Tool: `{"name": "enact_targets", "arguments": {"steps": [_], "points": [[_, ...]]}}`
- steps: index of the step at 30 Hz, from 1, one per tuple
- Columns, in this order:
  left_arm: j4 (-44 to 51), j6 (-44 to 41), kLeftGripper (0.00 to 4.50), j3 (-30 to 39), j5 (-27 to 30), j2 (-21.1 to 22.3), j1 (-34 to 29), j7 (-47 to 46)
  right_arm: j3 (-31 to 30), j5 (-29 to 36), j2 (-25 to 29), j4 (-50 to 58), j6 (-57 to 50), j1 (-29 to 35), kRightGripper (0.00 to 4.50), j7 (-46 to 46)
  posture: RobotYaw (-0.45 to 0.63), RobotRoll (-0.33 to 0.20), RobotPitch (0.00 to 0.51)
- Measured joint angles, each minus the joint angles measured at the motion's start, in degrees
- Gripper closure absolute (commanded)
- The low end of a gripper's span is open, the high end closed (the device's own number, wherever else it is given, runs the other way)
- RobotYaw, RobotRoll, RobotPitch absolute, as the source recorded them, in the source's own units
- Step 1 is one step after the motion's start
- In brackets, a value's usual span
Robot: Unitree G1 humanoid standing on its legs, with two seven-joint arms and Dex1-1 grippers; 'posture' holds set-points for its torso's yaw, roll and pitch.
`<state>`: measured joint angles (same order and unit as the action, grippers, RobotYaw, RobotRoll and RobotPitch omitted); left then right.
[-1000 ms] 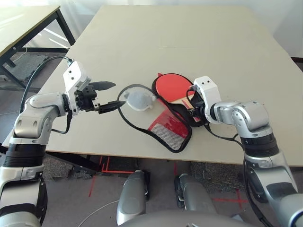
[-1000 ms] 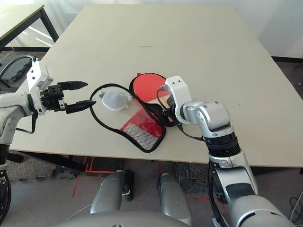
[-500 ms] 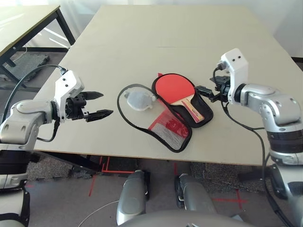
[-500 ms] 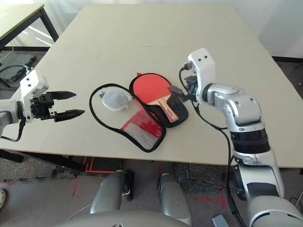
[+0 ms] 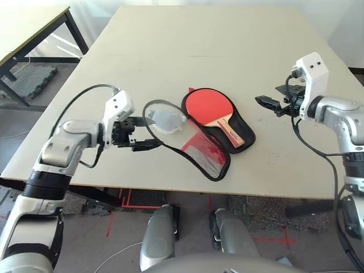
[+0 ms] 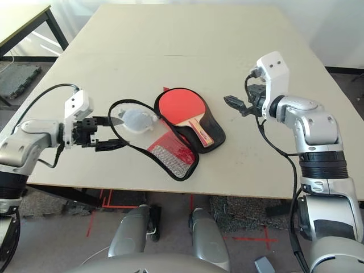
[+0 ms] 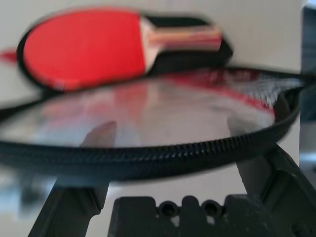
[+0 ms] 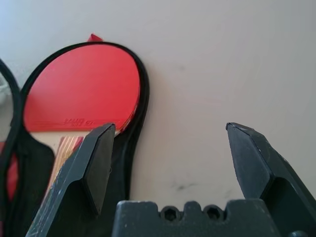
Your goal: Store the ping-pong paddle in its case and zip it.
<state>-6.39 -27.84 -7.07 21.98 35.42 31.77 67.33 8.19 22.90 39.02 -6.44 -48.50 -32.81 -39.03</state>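
Pale table — the paddle lies inside the open case. Left gripper, wide open, has both fingers under the flap's zipper edge; right gripper hangs open, apart. Next judgement — lift the flap, fold it over.

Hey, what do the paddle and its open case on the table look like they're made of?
The ping-pong paddle: matte red rubber face, judging by its flat, even sheen; the handle looks like light wood with red stripes. The case: apparently soft fabric, black inside, with a red flap carrying black mesh and a ribbed black zipper edge, seen close up in the left wrist view.
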Motion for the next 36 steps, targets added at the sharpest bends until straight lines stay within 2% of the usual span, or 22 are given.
{"name": "enact_targets", "arguments": {"steps": [7,12,15,21,25,30,36], "points": [[-11.0,7.7,0.00,-0.8,-2.4,-8.3,11.4,-0.5,2.9,3.6,0.9,0.3,-2.0,3.5,0.05,-2.3,0.07,0.000,0.116],[-26.5,18.5,0.00,-1.5,-7.6,-18.8,20.7,-5.2,6.3,7.9,0.6,0.8,-5.8,6.3,0.05,-3.2,0.03,0.000,0.114],[-31.0,22.1,0.00,-2.0,-8.9,-21.1,22.4,-5.6,6.9,10.4,0.1,2.0,-8.1,7.6,0.05,-3.3,0.03,0.000,0.114],[-34.6,24.3,0.00,-2.0,-9.8,-20.8,22.6,-4.3,8.8,12.9,-0.2,3.5,-10.0,11.3,0.05,-3.2,0.04,0.000,0.115],[-33.3,23.4,0.00,-2.0,-9.8,-18.4,21.5,-1.9,8.6,13.7,-1.0,4.2,-10.1,11.9,0.05,-3.3,0.06,0.000,0.120],[-21.9,16.1,0.00,-2.2,-8.8,-11.6,12.5,3.7,6.4,14.0,-3.0,4.1,-10.3,12.6,0.05,-3.6,0.08,0.000,0.138],[-8.3,7.4,0.00,-1.1,-6.0,-6.5,4.7,4.6,3.2,13.3,-3.8,1.7,-9.7,12.0,0.05,-4.3,0.10,0.000,0.165]]}}
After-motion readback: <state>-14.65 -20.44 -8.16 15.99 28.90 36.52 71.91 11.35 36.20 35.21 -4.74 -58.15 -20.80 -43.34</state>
